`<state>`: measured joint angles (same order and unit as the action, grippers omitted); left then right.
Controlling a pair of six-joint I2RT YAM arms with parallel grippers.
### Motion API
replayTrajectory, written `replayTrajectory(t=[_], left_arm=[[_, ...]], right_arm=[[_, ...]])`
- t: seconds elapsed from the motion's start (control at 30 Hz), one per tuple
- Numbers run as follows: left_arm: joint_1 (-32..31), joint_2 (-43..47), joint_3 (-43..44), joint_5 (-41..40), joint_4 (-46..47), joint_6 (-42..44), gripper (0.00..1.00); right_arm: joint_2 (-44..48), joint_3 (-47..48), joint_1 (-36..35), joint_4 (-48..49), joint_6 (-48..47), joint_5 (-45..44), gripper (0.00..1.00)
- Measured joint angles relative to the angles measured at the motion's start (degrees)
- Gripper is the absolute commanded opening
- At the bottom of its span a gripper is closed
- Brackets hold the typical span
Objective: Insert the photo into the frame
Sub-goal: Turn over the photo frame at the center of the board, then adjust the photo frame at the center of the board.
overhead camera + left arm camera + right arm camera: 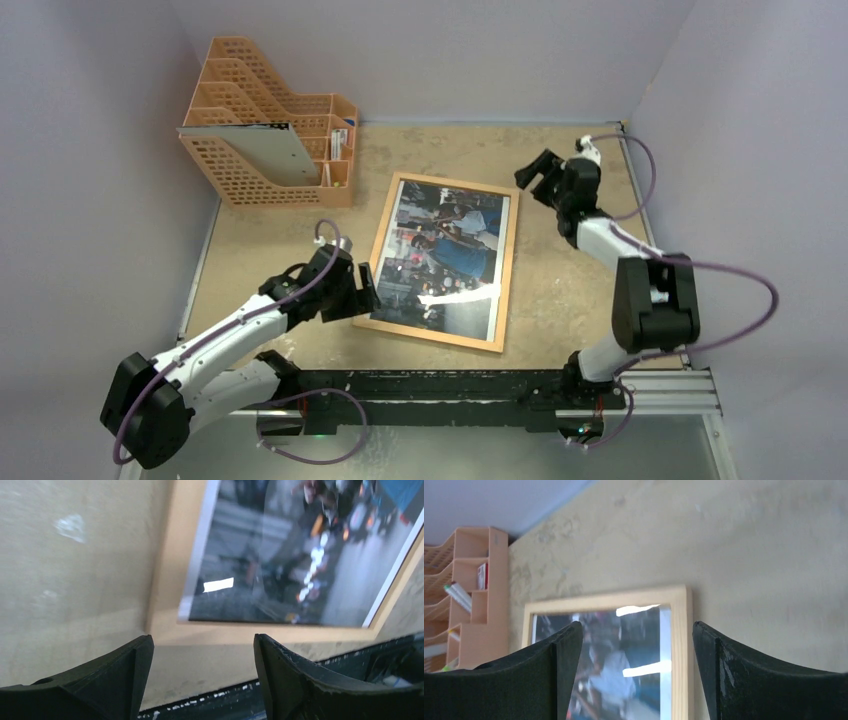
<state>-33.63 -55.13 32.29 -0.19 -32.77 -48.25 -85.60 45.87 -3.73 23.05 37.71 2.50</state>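
Note:
The light-wood frame (507, 262) lies flat in the middle of the table, and the photo (450, 250) of a street scene lies face up inside it. In the left wrist view the frame's near corner (167, 605) and the photo (300, 565) fill the upper part. My left gripper (368, 287) stands open just off the frame's near left edge, nothing between its fingers. My right gripper (532, 172) is open too, raised beyond the frame's far right corner. The right wrist view looks out across the table, with the frame's far rail (614, 599) and the photo (624, 660) in its lower part.
An orange plastic file rack (262, 160) with papers and pens stands at the back left. The black rail (450, 385) carrying the arm bases runs along the near edge. Purple walls close in the left, back and right sides.

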Motion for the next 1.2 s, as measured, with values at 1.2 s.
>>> replayTrajectory(t=[1.2], left_arm=[[1.9,-11.5,-7.4,11.3,21.9,-9.1,0.75]], right_arm=[[-31.5,25.7,-0.8,-7.2,-28.4,15.1,0.76]])
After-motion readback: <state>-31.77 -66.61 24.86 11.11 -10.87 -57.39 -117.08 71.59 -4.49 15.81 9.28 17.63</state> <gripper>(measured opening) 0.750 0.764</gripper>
